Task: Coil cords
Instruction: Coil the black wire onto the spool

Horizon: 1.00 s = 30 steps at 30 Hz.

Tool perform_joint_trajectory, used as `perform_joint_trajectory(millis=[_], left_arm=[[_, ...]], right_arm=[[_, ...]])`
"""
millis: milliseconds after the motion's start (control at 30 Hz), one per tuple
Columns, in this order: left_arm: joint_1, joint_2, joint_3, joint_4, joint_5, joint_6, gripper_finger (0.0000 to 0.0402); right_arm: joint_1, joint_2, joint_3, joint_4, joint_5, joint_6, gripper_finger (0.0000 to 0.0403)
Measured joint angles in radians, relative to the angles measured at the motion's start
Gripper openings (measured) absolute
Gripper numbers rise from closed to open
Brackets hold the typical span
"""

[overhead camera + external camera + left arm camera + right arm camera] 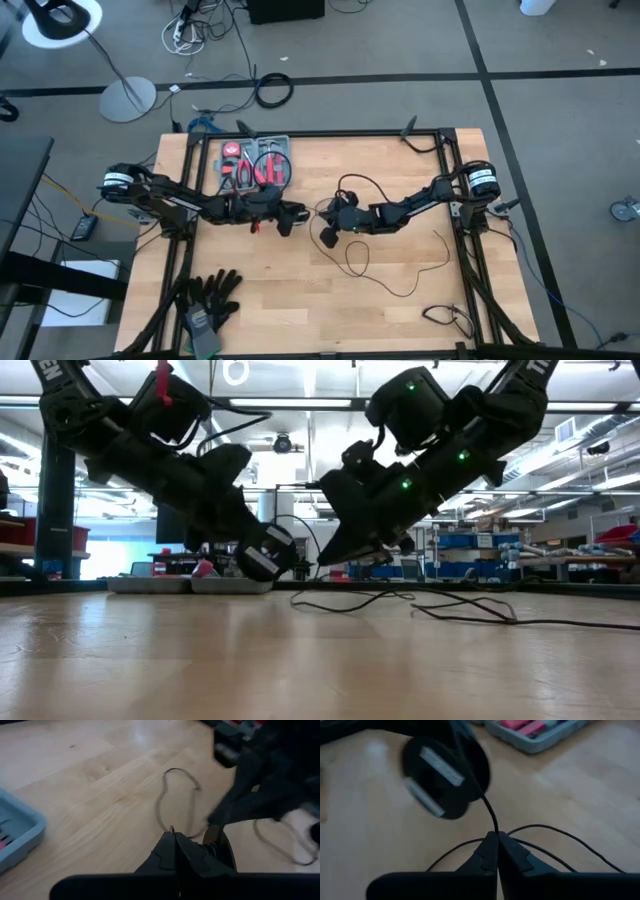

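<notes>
I see the cords (392, 262) as a thin black wire lying in loose loops on the wooden table (300, 320), spread right of centre and trailing toward the near right. One end runs up to a round black puck (445, 775), raised off the table near the middle. My right gripper (497, 840) sits just right of centre, its fingers (515, 852) closed on the wire a short way from the puck. My left gripper (175, 840) reaches in from the left, just beside the right one, its fingers pressed together; the puck (220, 847) lies against its tip, but I cannot tell whether it holds it. Far left of centre stands a grey tray (256, 163) of red-handled tools. At the near left corner lies a pair of black gloves (208, 298).
</notes>
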Motion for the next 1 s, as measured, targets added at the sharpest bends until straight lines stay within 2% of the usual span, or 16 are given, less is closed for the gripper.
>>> perform_joint_trajectory(millis=[200,500,700,867,1000], left_arm=[[0.0,0.0,0.0,0.076,0.042,0.0,0.0],[0.006,0.0,0.0,0.211,0.013,0.005,0.0],[0.008,0.0,0.0,0.182,-0.048,0.001,0.0],[0.008,0.0,0.0,0.174,-0.054,-0.005,0.0],[0.008,0.0,0.0,0.141,-0.063,-0.003,0.0]], right_arm=[[0.001,0.0,0.0,-0.09,-0.005,0.088,0.0001],[0.018,0.0,0.016,-0.081,-0.098,0.117,0.0001],[0.028,0.002,0.113,-0.045,-0.148,-0.016,0.0],[-0.008,0.002,0.208,-0.153,-0.178,-0.082,0.0],[-0.029,0.002,0.22,-0.194,-0.18,-0.091,0.0]])
